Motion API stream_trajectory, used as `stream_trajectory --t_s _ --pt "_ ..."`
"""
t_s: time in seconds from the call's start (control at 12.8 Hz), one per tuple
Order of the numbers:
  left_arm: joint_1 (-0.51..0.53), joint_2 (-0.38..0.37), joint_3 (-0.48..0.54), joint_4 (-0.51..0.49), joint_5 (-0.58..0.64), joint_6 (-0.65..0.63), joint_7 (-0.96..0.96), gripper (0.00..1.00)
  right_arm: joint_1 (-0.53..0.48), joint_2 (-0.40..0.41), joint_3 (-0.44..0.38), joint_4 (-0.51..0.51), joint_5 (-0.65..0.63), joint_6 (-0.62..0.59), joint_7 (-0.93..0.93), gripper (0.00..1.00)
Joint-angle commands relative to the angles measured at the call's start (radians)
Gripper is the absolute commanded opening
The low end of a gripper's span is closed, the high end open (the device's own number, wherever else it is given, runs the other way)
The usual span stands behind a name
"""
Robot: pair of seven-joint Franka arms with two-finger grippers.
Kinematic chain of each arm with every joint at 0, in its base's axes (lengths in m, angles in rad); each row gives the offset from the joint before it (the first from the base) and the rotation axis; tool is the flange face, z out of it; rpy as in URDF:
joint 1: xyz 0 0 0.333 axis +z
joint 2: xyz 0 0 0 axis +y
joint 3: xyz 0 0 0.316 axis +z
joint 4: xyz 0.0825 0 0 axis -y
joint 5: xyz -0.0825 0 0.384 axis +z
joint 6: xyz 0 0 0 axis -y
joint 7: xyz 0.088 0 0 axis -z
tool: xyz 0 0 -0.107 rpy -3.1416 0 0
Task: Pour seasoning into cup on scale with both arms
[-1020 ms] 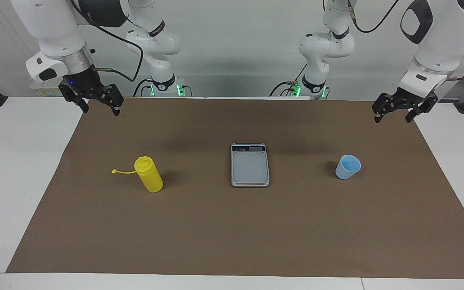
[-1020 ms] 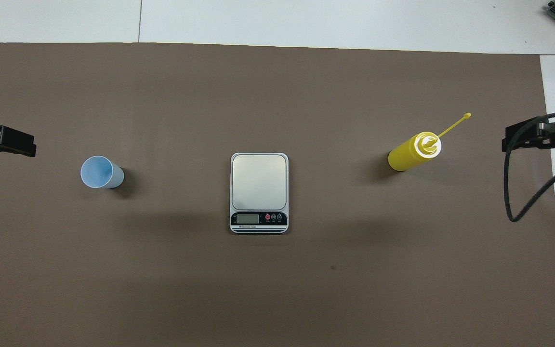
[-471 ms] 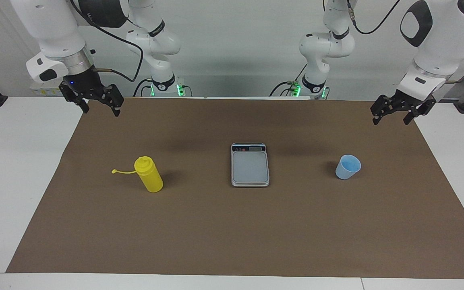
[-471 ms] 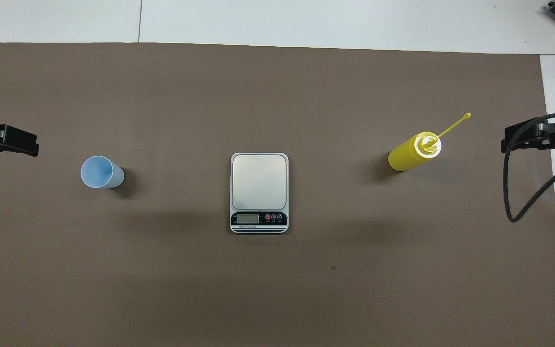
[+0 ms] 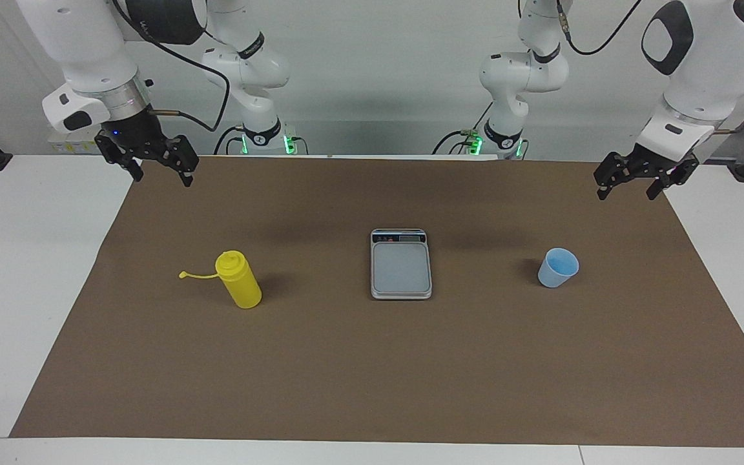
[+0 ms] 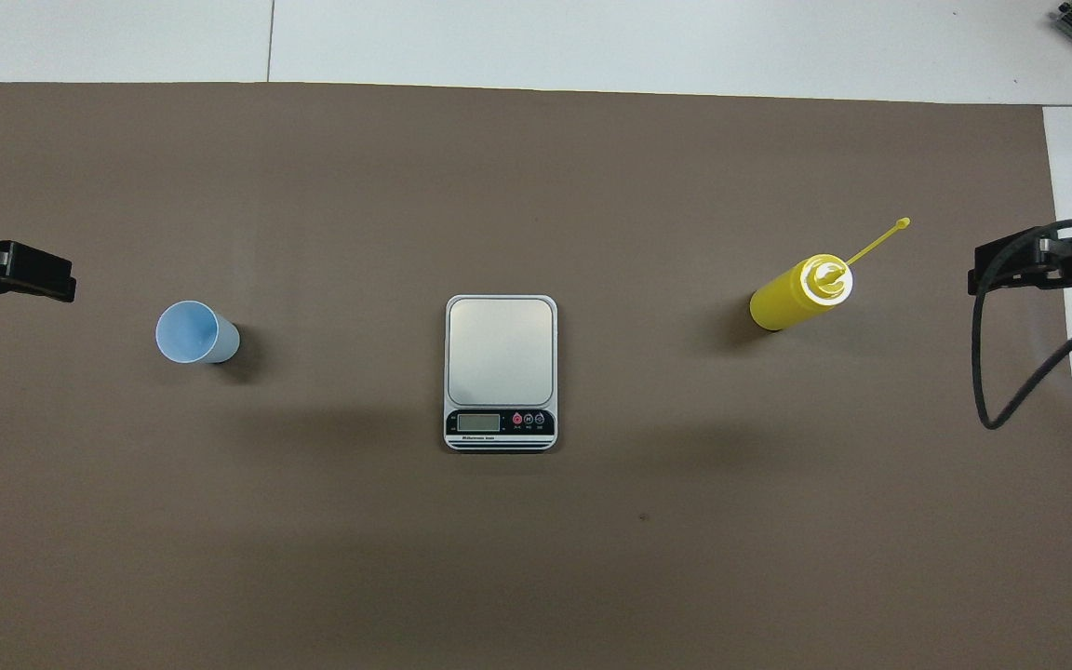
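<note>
The yellow seasoning bottle (image 5: 238,279) (image 6: 795,293) stands upright on the brown mat toward the right arm's end, its cap strap sticking out sideways. The silver-grey scale (image 5: 401,265) (image 6: 501,370) lies mid-mat with a bare plate, its display end nearer the robots. The light-blue cup (image 5: 558,267) (image 6: 196,332) stands on the mat toward the left arm's end, apart from the scale. My right gripper (image 5: 161,177) (image 6: 1020,265) hangs open over the mat's corner by the bottle's end. My left gripper (image 5: 626,192) (image 6: 33,279) hangs open over the mat's edge at the cup's end. Neither holds anything.
The brown mat (image 5: 372,374) covers most of the white table (image 5: 30,271). A black cable (image 6: 992,372) loops down from the right arm's wrist. Both arm bases (image 5: 262,135) stand at the robots' edge of the table.
My left gripper has hardly moved. The right gripper, bottle, scale and cup have not visibly moved.
</note>
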Motion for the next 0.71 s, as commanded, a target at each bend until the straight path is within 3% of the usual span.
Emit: stream_trajectory --t_s 0.0,0.63 --pt "-0.013 0.014 0.009 0.03 -0.012 -0.027 0.012 1.0 -0.013 -0.002 0.01 -0.004 0.012 -0.01 0.011 1.0" --pt "-0.013 0.0 0.007 -0.018 -0.01 0.01 0.014 1.0 -0.013 -0.002 0.01 -0.004 0.012 -0.012 0.011 1.0"
